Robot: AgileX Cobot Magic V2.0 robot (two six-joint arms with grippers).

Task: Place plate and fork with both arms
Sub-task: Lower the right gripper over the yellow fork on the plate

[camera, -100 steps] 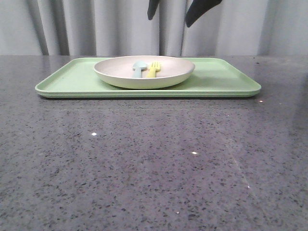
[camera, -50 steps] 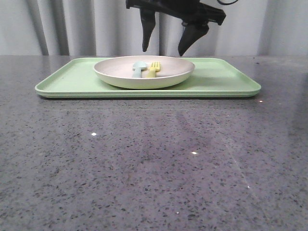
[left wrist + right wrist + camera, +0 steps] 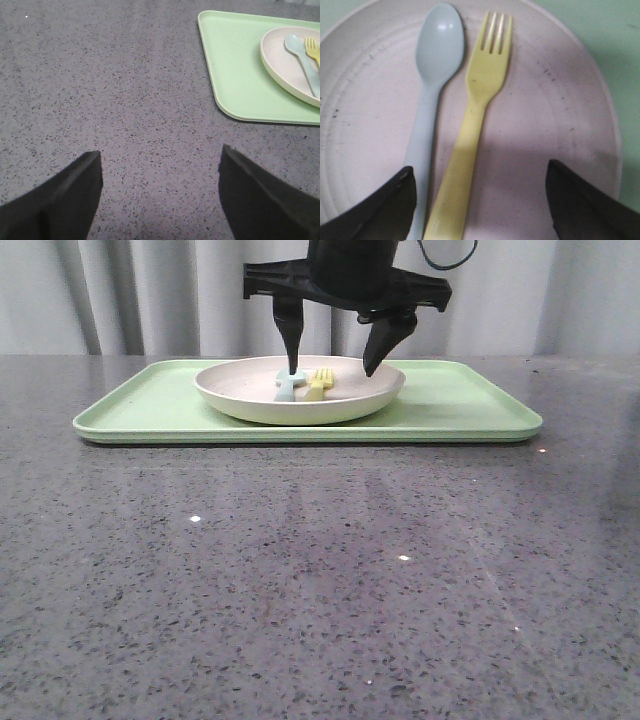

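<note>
The cream-white plate [image 3: 240,390] sits on the light-green tray [image 3: 450,400] at the back of the table. The yellow fork [image 3: 319,383] lies in it beside a pale blue spoon [image 3: 289,386]. My right gripper [image 3: 331,370] hangs open just over the plate, its fingertips on either side of the two utensils. In the right wrist view the fork [image 3: 475,115] and spoon [image 3: 432,90] lie on the plate [image 3: 555,115] between the open fingers of the right gripper [image 3: 479,167]. My left gripper [image 3: 160,150] is open and empty over bare table, apart from the tray [image 3: 240,65], plate [image 3: 282,65] and fork [image 3: 314,50].
The dark speckled stone table [image 3: 320,580] spreads in front of the tray. Grey curtains [image 3: 150,295] hang behind the table's far edge. The left arm does not show in the front view.
My right gripper has come down from the top of the front view to just above the plate, still open. Plate, fork and spoon have not moved.
</note>
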